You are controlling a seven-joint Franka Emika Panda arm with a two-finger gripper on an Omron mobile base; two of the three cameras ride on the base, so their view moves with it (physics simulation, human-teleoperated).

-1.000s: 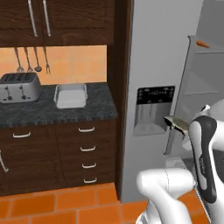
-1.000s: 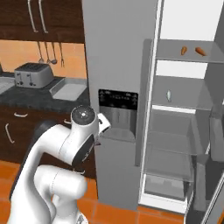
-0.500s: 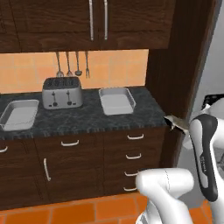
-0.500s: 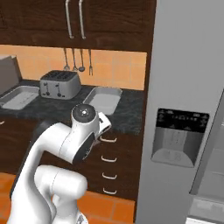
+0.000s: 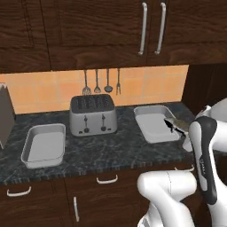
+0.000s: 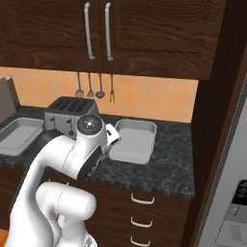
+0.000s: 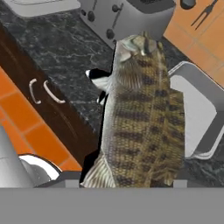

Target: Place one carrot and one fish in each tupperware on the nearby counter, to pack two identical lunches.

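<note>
1. A fish (image 7: pixel 142 118) is held lengthwise in the gripper (image 5: pixel 174 125), its striped grey-brown body seen large in the hand view.
2. In the left base view the fish (image 5: pixel 179 123) is seen as a small grey shape at the gripper, over the right edge of the right tupperware (image 5: pixel 153 123).
3. The jaws are closed on the fish; the finger tips themselves are hidden behind its body.
4. Two tupperware trays rest on the dark marbled counter (image 5: pixel 102 153), one on either side of a silver toaster (image 5: pixel 92 114).
5. The left tupperware (image 5: pixel 44 144) is set near the counter's front edge, well apart from the right one.
6. No contents can be made out in either tray.
7. Four utensils (image 5: pixel 101 82) are hung on the orange tiled wall above the toaster, beneath dark wooden cabinets (image 5: pixel 111 31).
8. In the right base view the right tupperware (image 6: pixel 133 140) is seen just beyond the arm's wrist, with drawers (image 6: pixel 143 212) below the counter.
</note>
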